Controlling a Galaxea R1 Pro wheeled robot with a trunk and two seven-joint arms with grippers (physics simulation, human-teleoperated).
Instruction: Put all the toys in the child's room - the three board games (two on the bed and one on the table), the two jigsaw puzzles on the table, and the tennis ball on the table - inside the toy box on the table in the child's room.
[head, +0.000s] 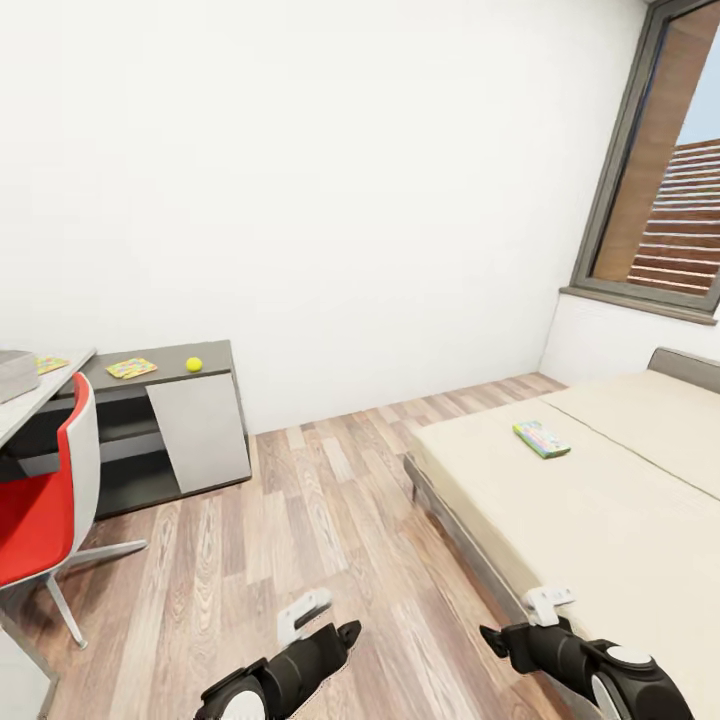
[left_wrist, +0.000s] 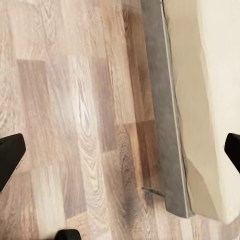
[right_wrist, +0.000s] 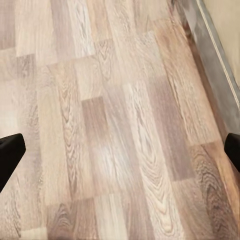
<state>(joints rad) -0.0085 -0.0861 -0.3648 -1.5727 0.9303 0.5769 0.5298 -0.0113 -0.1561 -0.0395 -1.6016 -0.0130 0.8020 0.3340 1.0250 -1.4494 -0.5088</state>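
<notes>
A flat green-edged board game (head: 541, 438) lies on the beige bed (head: 600, 500) at the right. On the low dark grey side table (head: 215, 352) at the left rest a multicoloured jigsaw puzzle (head: 131, 368) and the tennis ball (head: 193, 364). A second jigsaw puzzle (head: 50, 365) lies on the pale desk beside the grey toy box (head: 14, 374), which the picture's left edge cuts off. Both arms hang low in front of me over the floor. My left gripper (left_wrist: 120, 152) is open above the planks by the bed frame. The right gripper (right_wrist: 120, 150) is open over bare planks.
A red and white swivel chair (head: 45, 500) stands at the desk on the left. Wood-plank floor (head: 330, 500) runs between the side table and the bed. A dark-framed window (head: 660, 170) is in the right wall above the bed's grey headboard (head: 685, 366).
</notes>
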